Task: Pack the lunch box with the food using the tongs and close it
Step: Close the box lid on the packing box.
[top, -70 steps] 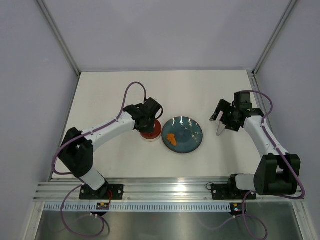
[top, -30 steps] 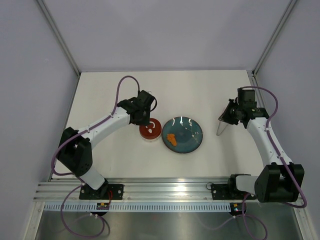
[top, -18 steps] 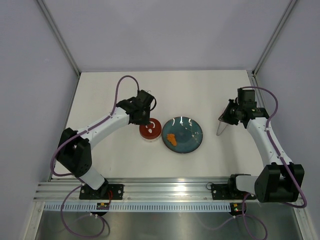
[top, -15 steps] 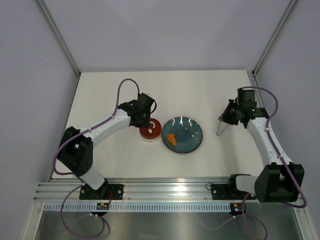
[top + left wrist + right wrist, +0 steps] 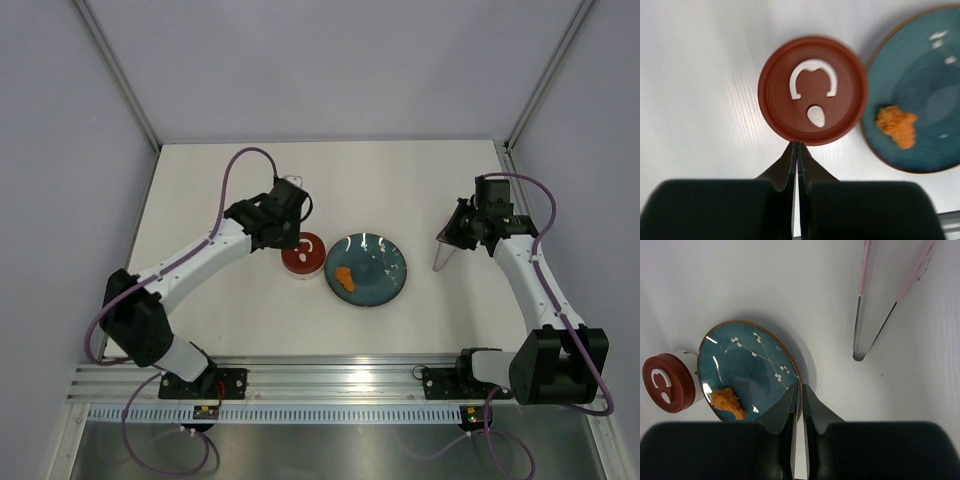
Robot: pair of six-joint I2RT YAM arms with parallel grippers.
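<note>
Teal plate [image 5: 387, 262] touching closed lunch box [image 5: 302, 253]

Bright, even, diffuse overhead light on white tabletop [image 5: 400, 180]. Soft shadows beside slim pink-silver tongs [image 5: 860, 305], teal glazed round plate [image 5: 755, 370]. Glare streaks on glaze. Left wrist view slightly blurred; left end effector [image 5: 795, 147], right end effector [image 5: 799, 388] defocused.
</note>
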